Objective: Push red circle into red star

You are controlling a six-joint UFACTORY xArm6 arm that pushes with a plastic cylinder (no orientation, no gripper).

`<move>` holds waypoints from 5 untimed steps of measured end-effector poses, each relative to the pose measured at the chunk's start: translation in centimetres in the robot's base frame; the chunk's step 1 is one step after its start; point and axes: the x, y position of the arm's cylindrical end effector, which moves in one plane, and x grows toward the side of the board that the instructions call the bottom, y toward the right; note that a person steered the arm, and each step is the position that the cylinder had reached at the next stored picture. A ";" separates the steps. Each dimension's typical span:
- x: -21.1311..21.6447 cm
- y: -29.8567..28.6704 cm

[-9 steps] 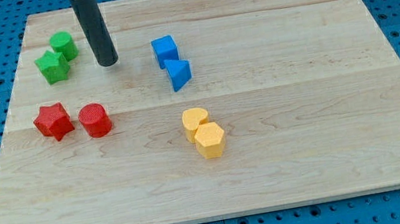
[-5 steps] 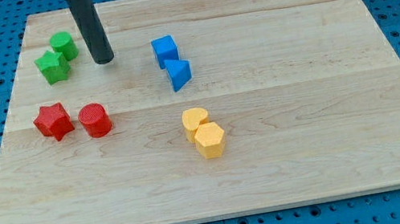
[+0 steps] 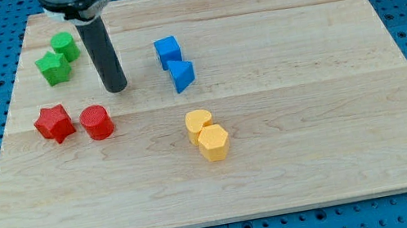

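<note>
My tip (image 3: 117, 88) at upper left of frame, above red circle (image 3: 96, 122) — touching nothing, no jaws, only bare rod. Red star (image 3: 53, 123) just left of circle, narrow gap. Arm above rod cut off by frame edge.

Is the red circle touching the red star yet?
Not yet. The red circle sits just right of the red star with a thin strip of board between them. My tip is above the circle, not touching.
</note>
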 end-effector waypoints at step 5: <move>8.6 1.4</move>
